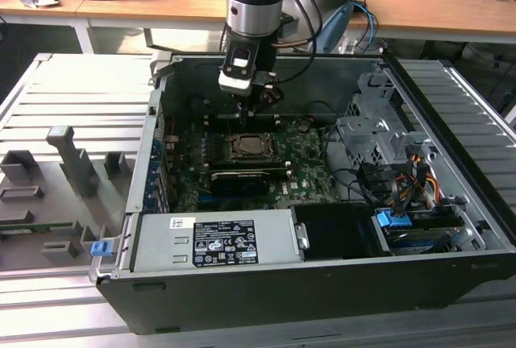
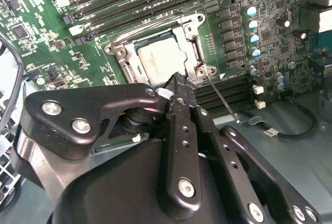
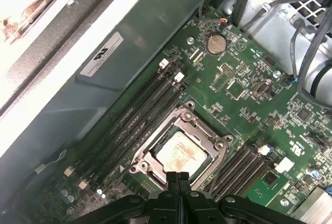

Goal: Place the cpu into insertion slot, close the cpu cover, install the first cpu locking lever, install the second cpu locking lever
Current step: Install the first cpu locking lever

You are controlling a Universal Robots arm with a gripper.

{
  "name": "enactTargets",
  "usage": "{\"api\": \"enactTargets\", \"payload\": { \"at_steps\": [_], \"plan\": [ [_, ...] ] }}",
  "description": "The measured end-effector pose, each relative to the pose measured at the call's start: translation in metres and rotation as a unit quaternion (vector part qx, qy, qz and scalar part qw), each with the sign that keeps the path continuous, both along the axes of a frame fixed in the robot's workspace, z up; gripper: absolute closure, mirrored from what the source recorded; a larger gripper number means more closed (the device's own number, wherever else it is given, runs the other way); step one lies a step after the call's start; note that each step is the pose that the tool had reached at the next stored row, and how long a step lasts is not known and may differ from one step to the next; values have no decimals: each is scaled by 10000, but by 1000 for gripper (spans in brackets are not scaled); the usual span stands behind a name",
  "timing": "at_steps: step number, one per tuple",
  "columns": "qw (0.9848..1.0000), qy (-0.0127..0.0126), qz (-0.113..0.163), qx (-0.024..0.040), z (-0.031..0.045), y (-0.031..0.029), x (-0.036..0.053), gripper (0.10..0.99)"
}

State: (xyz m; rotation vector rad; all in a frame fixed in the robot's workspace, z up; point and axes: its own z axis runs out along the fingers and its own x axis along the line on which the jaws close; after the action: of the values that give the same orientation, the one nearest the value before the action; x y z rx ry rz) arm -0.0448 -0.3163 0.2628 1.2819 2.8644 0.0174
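One cpu lies flat inside the insertion slot on the motherboard. One cpu cover lies down over the slot and frames the chip. One thin lever juts out from a slot corner. Two banks of memory slots flank the slot. The tool, its two fingers pressed together, hangs over the slot's edge.

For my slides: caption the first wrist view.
Shut claw above the seated cpu, cover down.
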Motion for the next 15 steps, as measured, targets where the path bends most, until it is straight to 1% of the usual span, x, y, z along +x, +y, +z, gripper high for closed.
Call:
{"api": "enactTargets", "payload": {
  "at_steps": [2,6,7,9,14,15],
  "plan": [
    [10000,0,83,0,0,0,0,980],
    [9993,0,368,0,0,0,0,980],
    [9989,0,472,0,0,0,0,980],
    [9982,0,596,0,0,0,0,980],
    [9964,0,846,0,0,0,0,980],
    [9958,0,921,0,0,0,0,980]
  ]
}}
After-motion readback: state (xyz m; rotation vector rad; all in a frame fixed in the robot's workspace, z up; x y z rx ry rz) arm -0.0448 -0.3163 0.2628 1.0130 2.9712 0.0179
